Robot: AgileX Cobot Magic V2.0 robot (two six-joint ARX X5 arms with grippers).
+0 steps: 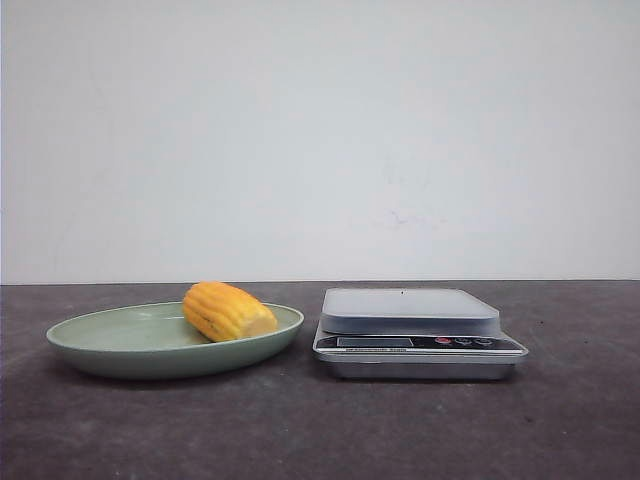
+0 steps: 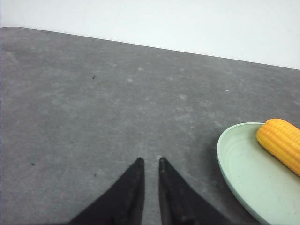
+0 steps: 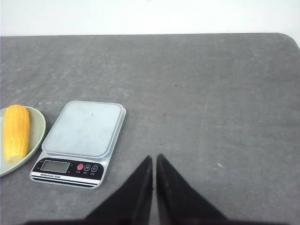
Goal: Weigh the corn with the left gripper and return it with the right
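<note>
The corn [image 1: 228,311], a short yellow-orange cob piece, lies on its side on a pale green plate [image 1: 100,340] at the left of the table. It also shows in the left wrist view [image 2: 281,140] and the right wrist view [image 3: 16,131]. My left gripper [image 2: 151,160] hovers over bare table to one side of the plate [image 2: 243,173], its fingers nearly together with nothing between them. My right gripper [image 3: 154,157] is shut and empty, over bare table beside the scale [image 3: 84,129]. Neither gripper shows in the front view.
A silver kitchen scale [image 1: 410,310] with a bare grey platform and a dark display strip stands right of the plate. The table is dark grey, with a white wall behind its far edge.
</note>
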